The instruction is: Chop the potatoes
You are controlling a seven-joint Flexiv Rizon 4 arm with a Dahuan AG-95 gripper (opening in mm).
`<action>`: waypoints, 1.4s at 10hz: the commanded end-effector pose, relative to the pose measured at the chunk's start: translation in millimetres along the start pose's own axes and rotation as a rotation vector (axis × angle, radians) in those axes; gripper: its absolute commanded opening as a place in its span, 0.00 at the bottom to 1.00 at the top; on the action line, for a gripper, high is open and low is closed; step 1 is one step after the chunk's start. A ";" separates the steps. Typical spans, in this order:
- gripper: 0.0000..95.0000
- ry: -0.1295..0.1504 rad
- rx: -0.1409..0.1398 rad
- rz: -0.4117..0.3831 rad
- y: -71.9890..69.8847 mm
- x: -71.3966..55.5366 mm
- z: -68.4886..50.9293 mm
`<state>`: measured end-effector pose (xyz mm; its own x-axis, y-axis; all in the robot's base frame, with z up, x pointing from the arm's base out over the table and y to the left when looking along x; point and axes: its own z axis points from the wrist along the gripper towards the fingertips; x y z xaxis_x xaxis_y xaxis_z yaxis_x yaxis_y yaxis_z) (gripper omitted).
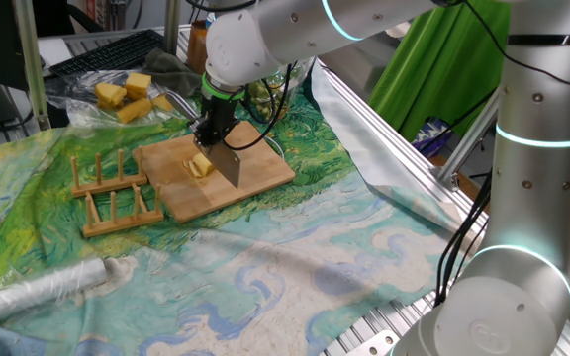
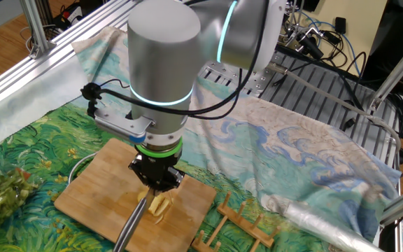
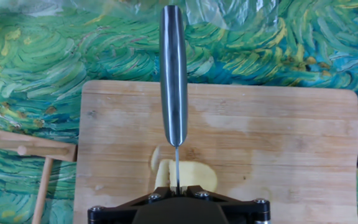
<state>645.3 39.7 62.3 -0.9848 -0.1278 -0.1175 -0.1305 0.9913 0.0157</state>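
On wooden board (image 3: 278, 143), gripper (image 1: 213, 136) clamps knife (image 3: 173, 81) w/ blade edge-down above potato piece (image 3: 191, 175).

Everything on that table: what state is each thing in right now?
gripper: shut on the knife, pointing down.
knife: held, blade down above the potato.
potato: on the board, partly sliced.
cutting board: lying flat on the cloth.
uncut chunks: piled behind the board, whole.
wooden racks: standing, nothing in them.
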 end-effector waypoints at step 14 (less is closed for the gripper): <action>0.00 -0.002 0.003 0.012 4.5 2.2 -1.5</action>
<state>640.9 43.3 62.2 -0.9859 -0.1140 -0.1228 -0.1160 0.9932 0.0091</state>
